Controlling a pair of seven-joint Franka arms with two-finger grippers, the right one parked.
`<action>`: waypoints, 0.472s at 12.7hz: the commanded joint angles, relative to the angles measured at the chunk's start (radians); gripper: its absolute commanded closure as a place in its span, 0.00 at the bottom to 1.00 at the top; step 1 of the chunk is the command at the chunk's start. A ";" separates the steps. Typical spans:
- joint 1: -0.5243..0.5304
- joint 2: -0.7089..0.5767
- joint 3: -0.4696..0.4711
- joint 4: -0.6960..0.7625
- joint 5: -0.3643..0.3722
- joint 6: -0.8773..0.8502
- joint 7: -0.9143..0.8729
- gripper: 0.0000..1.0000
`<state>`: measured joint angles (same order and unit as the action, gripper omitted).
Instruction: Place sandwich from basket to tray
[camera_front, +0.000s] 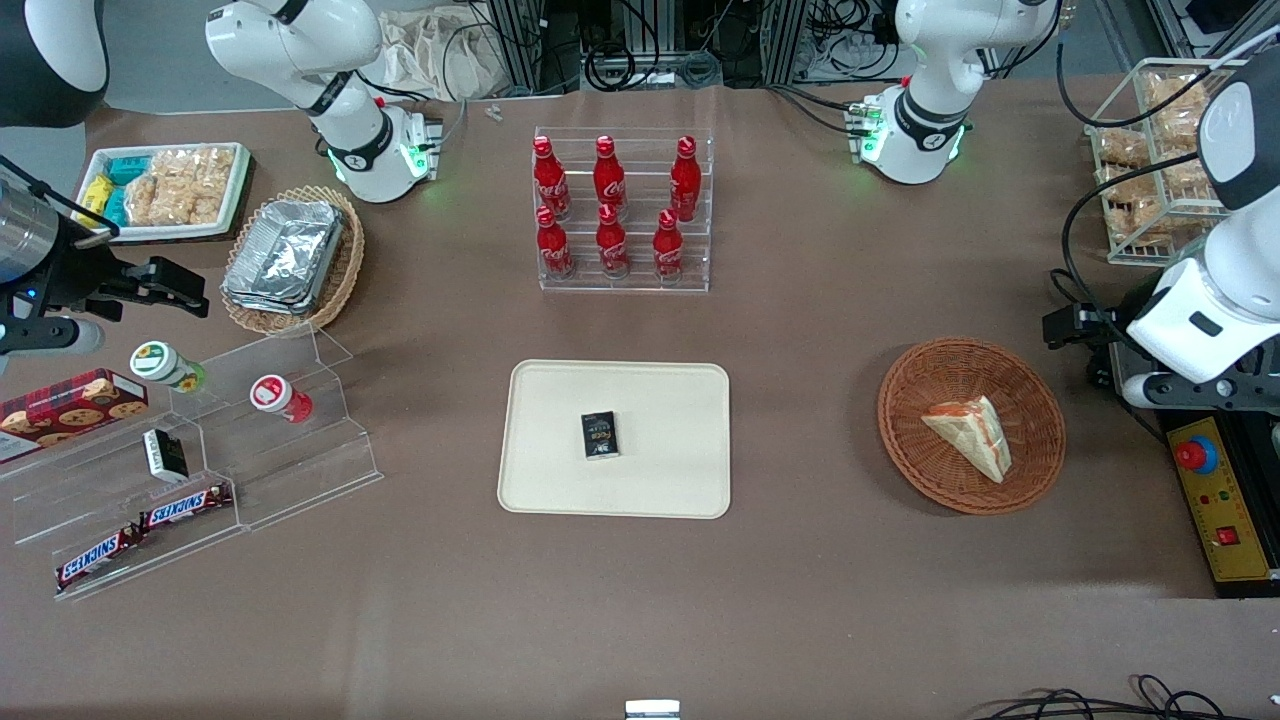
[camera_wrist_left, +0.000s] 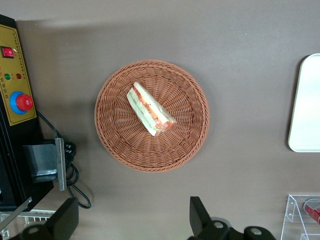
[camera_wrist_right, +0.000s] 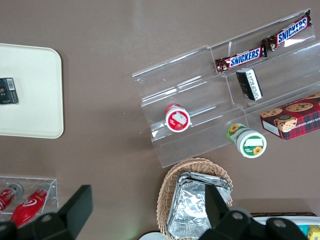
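Observation:
The sandwich (camera_front: 970, 433) (camera_wrist_left: 150, 109), a pale bread wedge with orange-red and green filling, lies in the round reddish-brown basket (camera_front: 930, 480) (camera_wrist_left: 120, 135). The cream tray (camera_front: 560, 470) (camera_wrist_left: 307, 100) sits at the table's middle, toward the parked arm from the basket. My gripper (camera_front: 1072, 325) (camera_wrist_left: 132, 222) hangs high above the table beside the basket, toward the working arm's end. It is open wide, its dark fingers (camera_wrist_left: 200, 220) far apart with nothing between them. It touches neither basket nor sandwich.
A small dark packet (camera_front: 600, 435) lies on the tray. A yellow control box with a red button (camera_front: 1215, 500) (camera_wrist_left: 17, 100) stands beside the basket at the table's edge. A clear rack of red bottles (camera_front: 620, 210) stands farther from the camera than the tray.

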<state>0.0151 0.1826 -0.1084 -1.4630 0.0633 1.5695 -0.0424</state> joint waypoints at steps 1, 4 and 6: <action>0.000 0.018 0.003 0.035 -0.011 -0.023 0.021 0.00; -0.001 0.035 0.003 0.038 -0.002 -0.023 0.016 0.00; 0.006 0.047 0.006 0.024 -0.010 -0.007 -0.115 0.00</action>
<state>0.0162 0.2053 -0.1060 -1.4612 0.0633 1.5699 -0.0724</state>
